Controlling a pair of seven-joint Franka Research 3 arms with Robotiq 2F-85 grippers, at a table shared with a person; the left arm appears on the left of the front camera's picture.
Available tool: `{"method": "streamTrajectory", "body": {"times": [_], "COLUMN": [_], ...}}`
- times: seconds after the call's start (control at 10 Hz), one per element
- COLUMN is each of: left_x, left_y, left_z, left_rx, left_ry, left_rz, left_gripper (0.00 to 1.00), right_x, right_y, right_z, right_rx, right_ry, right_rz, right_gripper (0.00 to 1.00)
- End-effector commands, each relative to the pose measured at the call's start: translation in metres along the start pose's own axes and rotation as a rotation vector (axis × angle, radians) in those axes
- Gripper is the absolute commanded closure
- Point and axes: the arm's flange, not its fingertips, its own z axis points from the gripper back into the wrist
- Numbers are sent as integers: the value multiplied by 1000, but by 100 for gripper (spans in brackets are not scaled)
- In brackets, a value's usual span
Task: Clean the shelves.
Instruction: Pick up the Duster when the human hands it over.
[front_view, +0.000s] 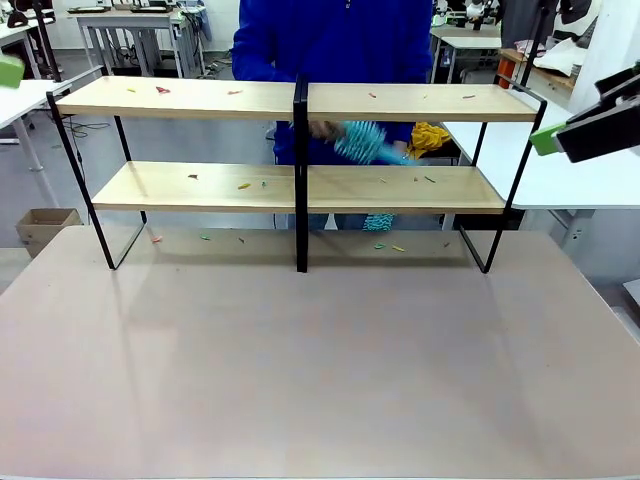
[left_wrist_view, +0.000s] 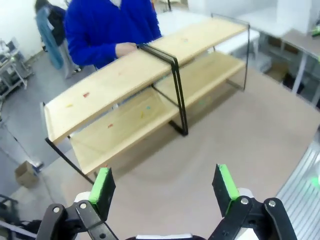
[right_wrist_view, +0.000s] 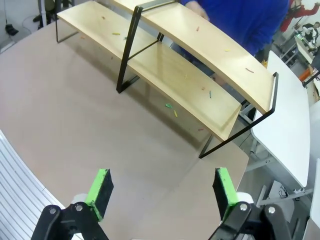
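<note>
Left wrist view first: the left claw (left_wrist_view: 165, 185) is spread as wide as it goes, with nothing between the green pads. The shelves (left_wrist_view: 125, 75), a wide two-tier rack of long light-wood boards in a thin black metal frame, sit ahead and up-left of it. They're well apart from it, across a bare stretch of the big beige-brown counter (left_wrist_view: 225, 135). A person in a blue top (left_wrist_view: 100, 25) stands on the far side with a hand (left_wrist_view: 125, 48) on the upper board, right by the black central post (left_wrist_view: 179, 95).

Right wrist view: the right claw (right_wrist_view: 161, 187) is the same story, wide open and empty. The shelves run diagonally ahead of it, well apart again. Little coloured scraps (right_wrist_view: 170, 106) lie on both boards and on the counter under the rack.

Front view: the person has a fluffy teal duster (front_view: 365, 143) between the two boards, just right of the post. Both claws hang out past the rack's ends.

What I'd worry about:
- A claw reaching in now could clip that hand or the duster.
- The frame looks thin and light, so a nudge from either end could slide or tilt the whole rack.
- With nothing in hand, bare pads would probably just shove scraps off onto the counter.
- The post blocks any single sweep along a board.
</note>
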Motion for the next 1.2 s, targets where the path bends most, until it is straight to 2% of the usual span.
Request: {"method": "streamTrajectory", "body": {"times": [0.0, 0.3, 0.7, 1.1], "left_x": [7, 17, 30, 31], "left_y": [2, 11, 22, 9], "left_z": [-15, -33, -66, -98], "left_rx": [44, 65, 65, 39], "left_ry": [-71, -95, -17, 77], "left_rz": [118, 239, 252, 202], "left_gripper": [0, 0, 0, 0], "right_x": [8, 8, 8, 10], "right_y": [2, -1, -4, -8], "right_z": [-6, -11, -19, -29], "right_rx": [9, 14, 42, 62], "right_ry": [-11, -18, -27, -9], "right_rz": [-17, -11, -12, -23], "right_gripper": [0, 0, 0, 0]}}
